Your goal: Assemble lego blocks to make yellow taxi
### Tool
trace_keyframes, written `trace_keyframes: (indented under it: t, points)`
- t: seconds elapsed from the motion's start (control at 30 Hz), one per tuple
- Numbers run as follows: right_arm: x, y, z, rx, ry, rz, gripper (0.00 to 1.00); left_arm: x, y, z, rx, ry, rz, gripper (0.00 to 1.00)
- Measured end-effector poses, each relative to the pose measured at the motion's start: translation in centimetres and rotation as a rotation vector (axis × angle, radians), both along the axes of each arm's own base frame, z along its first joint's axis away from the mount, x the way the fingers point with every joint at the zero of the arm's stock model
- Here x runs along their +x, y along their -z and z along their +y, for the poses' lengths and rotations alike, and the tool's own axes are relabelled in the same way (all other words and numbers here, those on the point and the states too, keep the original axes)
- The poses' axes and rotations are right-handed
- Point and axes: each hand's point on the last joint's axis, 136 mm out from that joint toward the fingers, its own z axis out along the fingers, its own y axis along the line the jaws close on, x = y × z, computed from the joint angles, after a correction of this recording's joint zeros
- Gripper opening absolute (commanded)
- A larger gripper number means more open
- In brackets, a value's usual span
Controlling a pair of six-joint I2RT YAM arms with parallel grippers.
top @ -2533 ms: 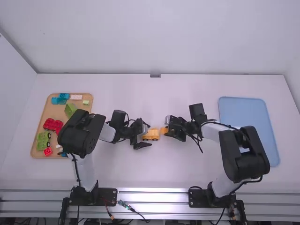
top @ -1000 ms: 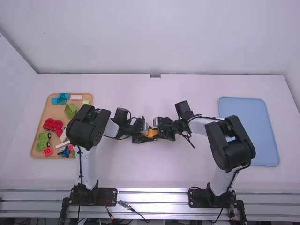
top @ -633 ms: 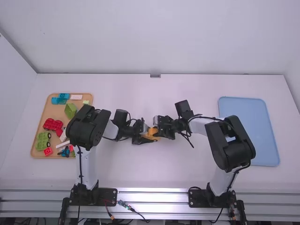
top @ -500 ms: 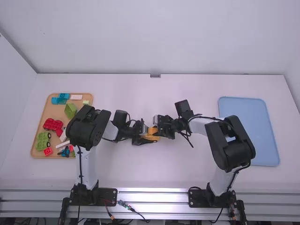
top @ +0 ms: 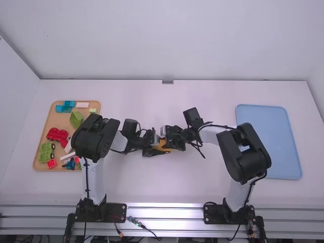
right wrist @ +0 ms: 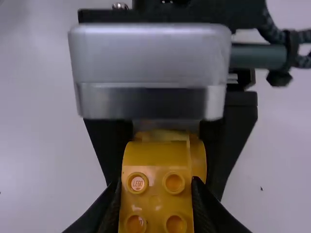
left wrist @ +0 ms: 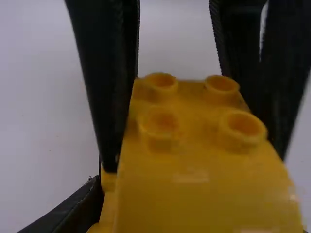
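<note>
Two claws meet over the middle of the worktop (top: 162, 187), with two yellow pieces between them. The right claw (top: 168, 137) is clamped on one yellow block (right wrist: 155, 194), its two fingers pressed to opposite sides; four round studs show on this block. The left claw (top: 159, 145) is closed on one yellow car body (top: 161, 146), which sits against the block. I cannot tell whether the two are fully joined.

Two trays lie on the worktop: one tan tray (top: 59, 122) at the left and one blue tray (top: 276, 136) at the right, partly behind the right arm. In the tan tray are one upright green block (top: 76, 118), one small pale green block (top: 92, 110), one pale pink plate (top: 82, 105), one green piece with two black wheels in sight (top: 45, 152) and one small red block (top: 51, 163). Blue blocks (top: 68, 105) lie near the far edge and larger red blocks (top: 57, 135) near the middle; their counts are unclear.
</note>
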Motion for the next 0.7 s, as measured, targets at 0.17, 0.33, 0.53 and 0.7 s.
trace_keyframes:
  t: [0.17, 0.33, 0.53, 0.7]
  points:
    - [0.10, 0.04, -0.23, -0.001, -0.005, -0.011, 0.00, 0.01, 0.00, 0.00, 0.000, -0.001, 0.001, 0.29]
    - [-0.31, 0.27, -0.49, -0.024, -0.004, 0.020, 0.00, 0.01, 0.00, 0.00, 0.000, -0.002, 0.003, 0.30]
    - [0.47, -0.42, -0.20, -0.045, -0.003, 0.013, 0.00, 0.00, 0.00, 0.00, 0.000, -0.003, 0.006, 0.30]
    - [0.46, -0.44, 0.14, -0.047, -0.011, 0.001, 0.00, 0.00, 0.01, 0.00, 0.000, -0.003, 0.008, 0.31]
